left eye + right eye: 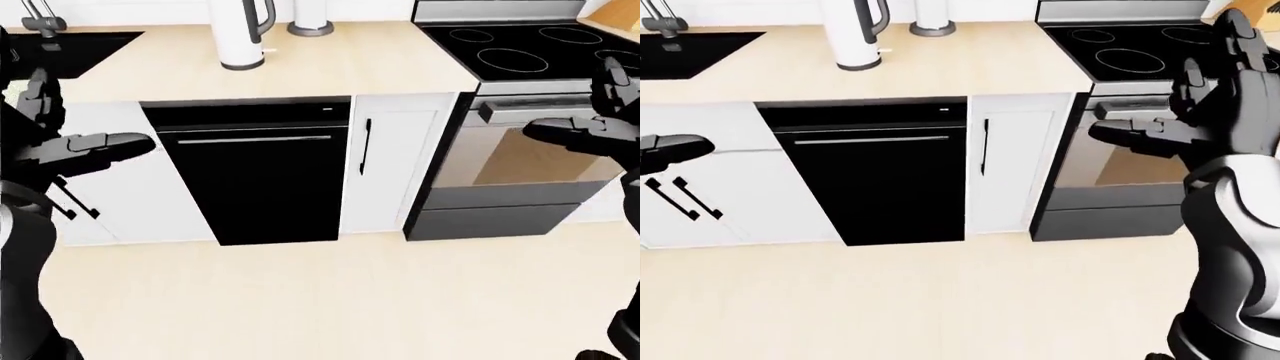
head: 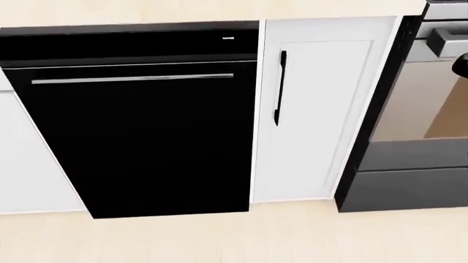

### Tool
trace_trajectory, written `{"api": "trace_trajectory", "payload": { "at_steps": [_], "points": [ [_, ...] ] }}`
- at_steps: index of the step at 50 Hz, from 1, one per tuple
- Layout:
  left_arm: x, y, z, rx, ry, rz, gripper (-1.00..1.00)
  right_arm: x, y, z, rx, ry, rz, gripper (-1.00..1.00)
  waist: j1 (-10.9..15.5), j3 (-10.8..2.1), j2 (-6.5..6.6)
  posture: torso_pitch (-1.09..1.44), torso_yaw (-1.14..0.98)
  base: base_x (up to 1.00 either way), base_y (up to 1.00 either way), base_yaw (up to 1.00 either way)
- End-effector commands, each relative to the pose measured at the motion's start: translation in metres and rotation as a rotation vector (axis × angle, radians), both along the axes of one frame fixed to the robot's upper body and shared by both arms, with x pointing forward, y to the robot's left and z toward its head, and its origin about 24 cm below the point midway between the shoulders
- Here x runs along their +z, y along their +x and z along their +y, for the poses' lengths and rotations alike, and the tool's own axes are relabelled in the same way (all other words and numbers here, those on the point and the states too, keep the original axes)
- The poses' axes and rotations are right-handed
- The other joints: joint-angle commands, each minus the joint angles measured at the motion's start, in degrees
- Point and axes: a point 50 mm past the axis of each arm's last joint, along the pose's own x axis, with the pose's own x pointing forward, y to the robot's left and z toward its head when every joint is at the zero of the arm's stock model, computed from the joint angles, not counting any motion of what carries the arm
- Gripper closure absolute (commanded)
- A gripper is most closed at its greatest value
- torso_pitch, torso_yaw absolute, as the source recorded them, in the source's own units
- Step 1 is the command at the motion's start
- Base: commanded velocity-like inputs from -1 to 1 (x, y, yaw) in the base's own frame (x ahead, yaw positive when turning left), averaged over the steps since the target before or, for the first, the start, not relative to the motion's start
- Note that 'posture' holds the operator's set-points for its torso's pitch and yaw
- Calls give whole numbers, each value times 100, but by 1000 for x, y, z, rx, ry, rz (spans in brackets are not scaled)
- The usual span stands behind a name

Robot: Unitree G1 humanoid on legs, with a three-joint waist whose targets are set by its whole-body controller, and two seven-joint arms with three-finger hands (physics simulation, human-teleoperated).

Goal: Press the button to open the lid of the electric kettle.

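Observation:
The white electric kettle (image 1: 241,35) with a grey handle stands on the beige counter (image 1: 350,67) at the top of the left-eye view; its top and lid are cut off by the frame edge. My left hand (image 1: 75,139) hangs open at the left, well below and left of the kettle, holding nothing. My right hand (image 1: 1180,112) is open at the right, before the stove, far from the kettle. The head view shows no kettle and only a dark tip of my right hand at the right edge.
A black dishwasher (image 1: 255,172) sits under the counter below the kettle, a white cabinet door (image 1: 385,165) to its right. A black cooktop and oven (image 1: 530,52) are at right. A black sink (image 1: 70,49) is at top left. A grey round base (image 1: 311,28) stands right of the kettle.

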Motion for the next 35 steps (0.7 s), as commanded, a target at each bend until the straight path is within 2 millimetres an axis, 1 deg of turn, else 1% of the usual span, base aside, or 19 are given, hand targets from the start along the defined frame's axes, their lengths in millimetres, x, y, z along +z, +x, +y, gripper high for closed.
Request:
{"api": "trace_trajectory", "payload": {
  "at_steps": [1, 5, 8, 10, 14, 16, 19, 20, 21, 22, 23, 24, 27, 30, 31, 32, 33, 34, 35],
  "points": [
    [13, -6, 1, 10, -8, -64, -100, 19, -8, 3, 10, -28, -88, -100, -7, -232, 17, 0, 0, 12, 0, 0],
    [14, -6, 2, 20, 1, -61, -100, 22, -9, 5, 18, -41, -96, -100, -20, -17, 21, 0, 0, 22, 0, 0],
    [18, -8, 1, 22, 16, -67, -100, 23, -10, 5, 19, -45, -101, -100, -25, 66, -47, 0, 0, 35, 0, 0],
    [18, -8, 1, 22, 22, -67, -100, 24, -11, 5, 19, -46, -103, -100, -27, 70, -71, 0, 0, 34, 0, 0],
    [19, -9, 2, 30, 30, -70, -100, 27, -12, 6, 28, -47, -107, -100, -27, 0, 6, 0, 0, 35, 0, 0],
    [20, -9, 2, 34, 29, -72, -100, 27, -12, 6, 30, -48, -109, -100, -42, -40, 130, 0, 0, 35, 0, 0],
    [21, -9, 3, 38, 26, -73, -100, 29, -13, 7, 33, -49, -111, -100, -67, -53, 490, 0, 0, 35, 0, 0],
    [21, -9, 3, 38, 27, -73, -100, 29, -13, 7, 33, -50, -112, -100, -20, -34, 305, 0, 0, 35, 0, 0],
    [21, -9, 3, 38, 28, -73, -100, 29, -13, 7, 33, -49, -112, -100, -66, -27, 402, 0, 0, 36, 0, 0],
    [20, -9, 3, 36, 29, -72, -100, 29, -13, 7, 32, -49, -113, -100, -32, -48, 395, 0, 0, 35, 0, 0],
    [20, -9, 3, 36, 28, -70, -100, 29, -14, 7, 33, -49, -113, -100, -18, -104, 366, 0, 0, 36, 0, 0],
    [20, -9, 3, 36, 28, -70, -100, 30, -14, 7, 34, -49, -114, -100, -11, -114, 323, 0, 0, 35, 0, 0],
    [21, -9, 4, 36, 27, -72, -100, 31, -14, 7, 35, -47, -115, -100, 45, -80, 178, 0, 0, 35, 0, 0],
    [21, -9, 3, 35, 25, -72, -100, 32, -15, 7, 34, -46, -116, -100, 107, -108, -61, 0, 0, 34, 0, 0],
    [21, -9, 3, 34, 26, -71, -100, 32, -15, 7, 33, -46, -117, -100, 122, -146, -205, 0, 0, 35, 0, 0],
    [21, -9, 3, 33, 24, -70, -100, 33, -16, 8, 35, -46, -119, -100, 127, -222, -271, 0, 0, 35, 0, 0],
    [20, -9, 3, 33, 24, -69, -100, 34, -16, 8, 37, -47, -119, -100, 70, -117, -226, 0, 0, 35, 0, 0],
    [20, -9, 3, 32, 24, -69, -100, 34, -16, 8, 37, -47, -120, -100, 88, -12, -330, 0, 0, 35, 0, 0],
    [21, -10, 3, 32, 23, -70, -100, 34, -16, 9, 38, -48, -120, -100, 42, -16, -330, 0, 0, 36, 0, 0]
  ]
}}
